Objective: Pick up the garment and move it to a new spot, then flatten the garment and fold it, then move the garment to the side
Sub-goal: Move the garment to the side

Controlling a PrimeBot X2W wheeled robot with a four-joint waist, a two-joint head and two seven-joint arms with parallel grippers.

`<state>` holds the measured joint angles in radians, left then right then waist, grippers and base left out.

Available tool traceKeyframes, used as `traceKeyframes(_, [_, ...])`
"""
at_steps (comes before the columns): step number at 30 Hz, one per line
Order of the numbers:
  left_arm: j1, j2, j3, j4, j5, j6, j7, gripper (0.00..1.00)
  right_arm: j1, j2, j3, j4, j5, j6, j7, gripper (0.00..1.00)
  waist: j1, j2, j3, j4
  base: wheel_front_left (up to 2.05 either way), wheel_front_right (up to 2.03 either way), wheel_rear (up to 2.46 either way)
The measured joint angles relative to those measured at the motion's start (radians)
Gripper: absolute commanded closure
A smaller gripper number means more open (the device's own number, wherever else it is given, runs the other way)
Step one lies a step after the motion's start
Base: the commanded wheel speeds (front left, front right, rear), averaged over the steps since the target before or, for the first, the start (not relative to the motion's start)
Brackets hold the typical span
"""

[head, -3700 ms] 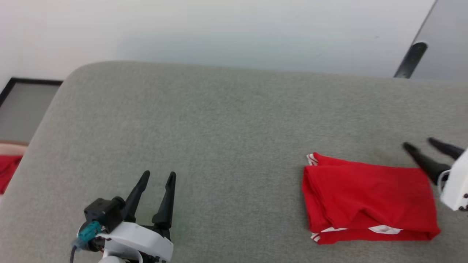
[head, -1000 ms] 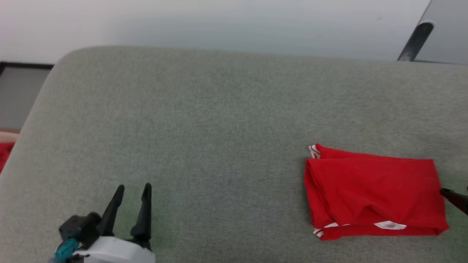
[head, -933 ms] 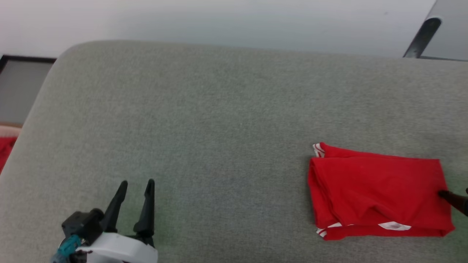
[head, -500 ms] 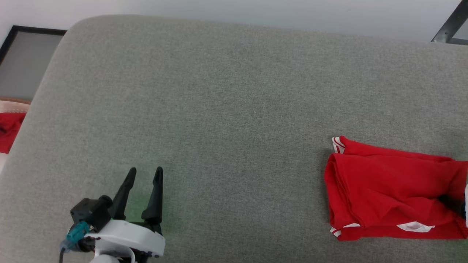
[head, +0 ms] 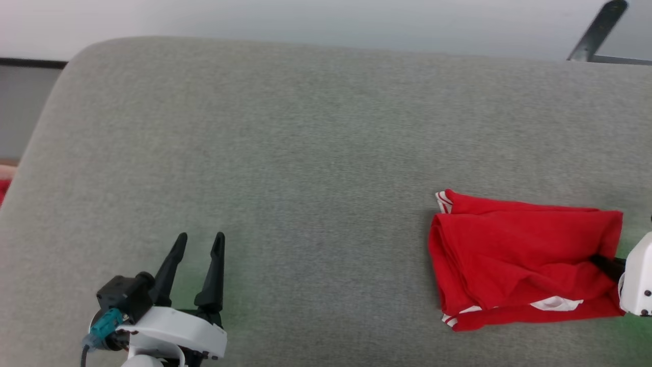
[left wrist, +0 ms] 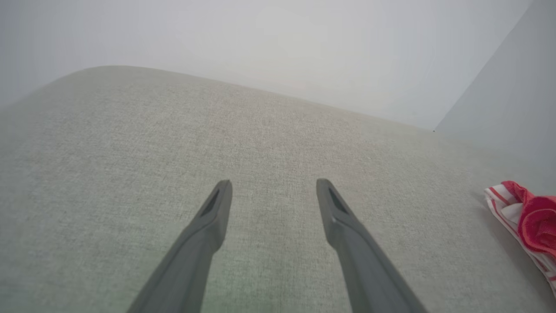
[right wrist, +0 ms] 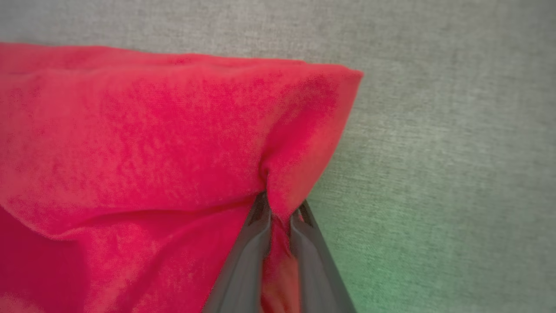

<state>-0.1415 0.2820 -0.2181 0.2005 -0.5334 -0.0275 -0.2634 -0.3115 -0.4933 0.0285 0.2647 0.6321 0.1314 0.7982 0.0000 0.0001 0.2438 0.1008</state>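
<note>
Since a second ago the right claw (right wrist: 280, 206), whose tips then stood apart just at the garment's right edge, has pushed in and closed on that edge; the right wrist view shows a small ridge of red cloth pinched between its two dark fingers. The garment (head: 514, 255) lies folded into a rough rectangle on the right part of the grey upholstered cushion (head: 305, 153), with striped white-and-red trim (head: 444, 201) poking out at its far left corner. The left claw (head: 198, 237) hangs open and empty over the bare cushion at the lower left, well apart from the garment. This cloth looks light, limp and thin, so it should weigh almost nothing but will likely sag, and the folded layers may slide apart if it is lifted from this one pinch. It is not fragile, and the matte knit should not slip from closed fingers. A grip through all layers at the folded edge, as now, or a second hold at the striped end, would probably keep it together. No brand or writing can be read; a small white patch (head: 555, 304) near the front edge shows no legible marks.
</note>
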Motion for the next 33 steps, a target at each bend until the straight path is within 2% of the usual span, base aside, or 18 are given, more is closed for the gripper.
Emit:
traceKeyframes(7, [0.001,0.008,-0.003,-0.017,0.007,-0.003,0.0,0.0,0.001,-0.031,-0.056,0.006,0.03,0.0,-0.054,1.0,0.0,0.0,-0.003,-0.066,0.0,0.0,0.0])
traceKeyframes(14, [-0.03,0.023,-0.012,-0.055,0.014,-0.009,0.02,0.0,-0.013,-0.121,-0.133,-0.009,0.026,0.0,-0.114,1.0,0.0,0.0,0.023,-0.14,0.0,0.0,0.0])
traceKeyframes(20, [-0.099,0.047,-0.032,-0.118,0.044,-0.009,0.053,0.0,-0.104,-0.196,-0.191,0.077,-0.049,0.0,-0.202,1.0,0.0,0.0,0.075,-0.19,0.0,0.0,0.0])
traceKeyframes(24, [-0.144,0.062,-0.04,-0.166,0.06,-0.008,0.078,0.0,-0.166,-0.209,-0.21,0.149,-0.107,0.0,-0.244,1.0,0.0,-0.0001,0.113,-0.215,0.0,0.0,0.0])
traceKeyframes(26, [-0.156,0.066,-0.043,-0.188,0.063,-0.007,0.089,0.0,-0.198,-0.196,-0.208,0.165,-0.067,-0.001,-0.235,1.0,0.0,0.0,0.132,-0.225,0.0,0.0,0.0])
traceKeyframes(28, [-0.163,0.073,-0.044,-0.205,0.068,-0.003,0.098,0.0,-0.211,-0.198,-0.165,0.164,-0.103,0.0,-0.244,1.0,0.0,0.0,0.15,-0.234,0.0,0.0,0.0])
traceKeyframes(33, [-0.165,0.083,-0.044,-0.222,0.068,0.001,0.111,0.0,-0.254,-0.188,-0.15,0.196,-0.148,0.0,-0.305,1.0,0.0,0.0,0.19,-0.252,0.0,0.0,0.0])
